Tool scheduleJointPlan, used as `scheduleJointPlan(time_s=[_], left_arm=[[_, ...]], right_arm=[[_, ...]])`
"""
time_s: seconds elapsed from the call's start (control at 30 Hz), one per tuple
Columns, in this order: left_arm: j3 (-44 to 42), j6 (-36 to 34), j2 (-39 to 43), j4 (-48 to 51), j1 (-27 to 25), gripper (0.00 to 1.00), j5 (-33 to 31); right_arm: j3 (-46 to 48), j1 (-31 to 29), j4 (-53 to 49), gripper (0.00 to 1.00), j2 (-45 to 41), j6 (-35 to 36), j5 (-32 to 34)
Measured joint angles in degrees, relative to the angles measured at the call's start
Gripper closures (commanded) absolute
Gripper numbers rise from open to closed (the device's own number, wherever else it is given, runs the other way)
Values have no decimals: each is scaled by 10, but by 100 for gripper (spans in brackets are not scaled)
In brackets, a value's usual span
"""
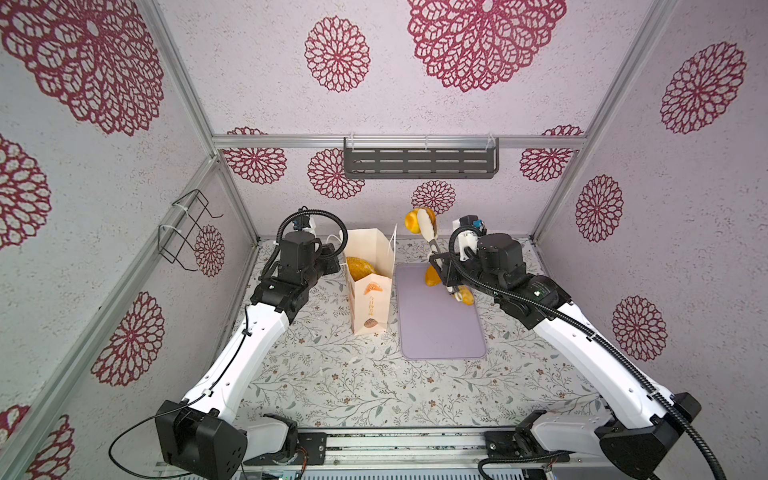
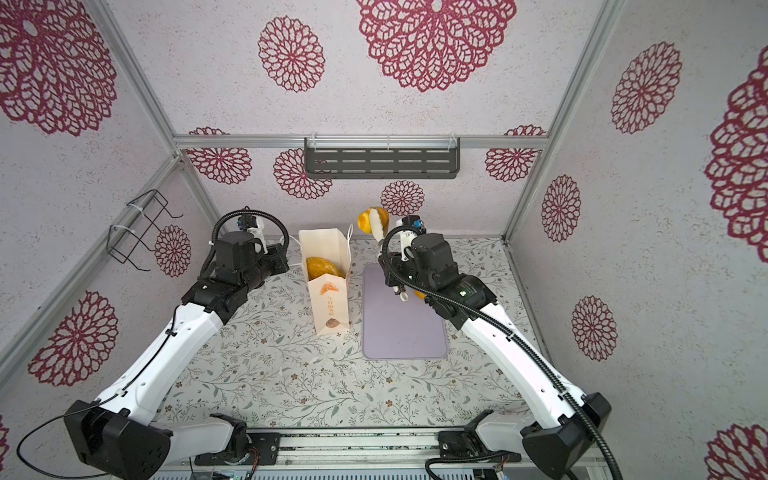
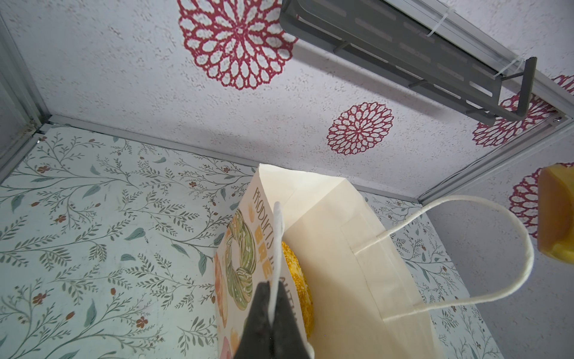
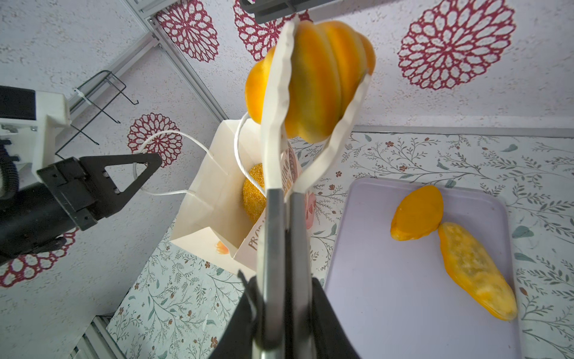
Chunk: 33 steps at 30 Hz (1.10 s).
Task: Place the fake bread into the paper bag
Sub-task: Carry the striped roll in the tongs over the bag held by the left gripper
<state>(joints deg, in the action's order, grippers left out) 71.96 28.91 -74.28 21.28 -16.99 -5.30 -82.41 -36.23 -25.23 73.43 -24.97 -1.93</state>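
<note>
Clenching tongs (image 4: 273, 236), right gripper (image 4: 284, 310), ribbed roll (image 4: 320, 77) crosswise in tips, left gripper (image 3: 272, 295) pinching bag handle (image 3: 278, 217)

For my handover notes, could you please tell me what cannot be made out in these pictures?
Contents of the paper bag: its walls hide everything below one grainy loaf, in every view.
Two breads on the lilac tray: the right arm covers them partly or wholly in both top views.
Held ribbed roll: cut off by the left wrist view's edge.
</note>
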Motion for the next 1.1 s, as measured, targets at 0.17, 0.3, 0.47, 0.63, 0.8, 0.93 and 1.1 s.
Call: scheduleJointPlan(time_s=[0.17, 0.3, 0.47, 0.63, 0.8, 0.93, 1.1], left_arm=[[0, 0, 0, 0, 0, 100, 0], [0, 0, 0, 0, 0, 100, 0], [0, -1, 0, 0, 0, 100, 0], [0, -2, 0, 0, 0, 100, 0], [0, -2, 0, 0, 0, 100, 0], [0, -2, 0, 0, 0, 100, 0], [0, -2, -1, 0, 0, 100, 0]], right_arm=[[-14, -4, 3, 77, 9, 0, -6], [-30, -11, 6, 77, 16, 1, -12], [-52, -29, 8, 77, 29, 9, -11], [-74, -56, 8, 77, 42, 17, -8], [-90, -85, 10, 77, 56, 26, -7], [-92, -99, 10, 77, 71, 30, -7], [-92, -110, 9, 77, 98, 29, -7]])
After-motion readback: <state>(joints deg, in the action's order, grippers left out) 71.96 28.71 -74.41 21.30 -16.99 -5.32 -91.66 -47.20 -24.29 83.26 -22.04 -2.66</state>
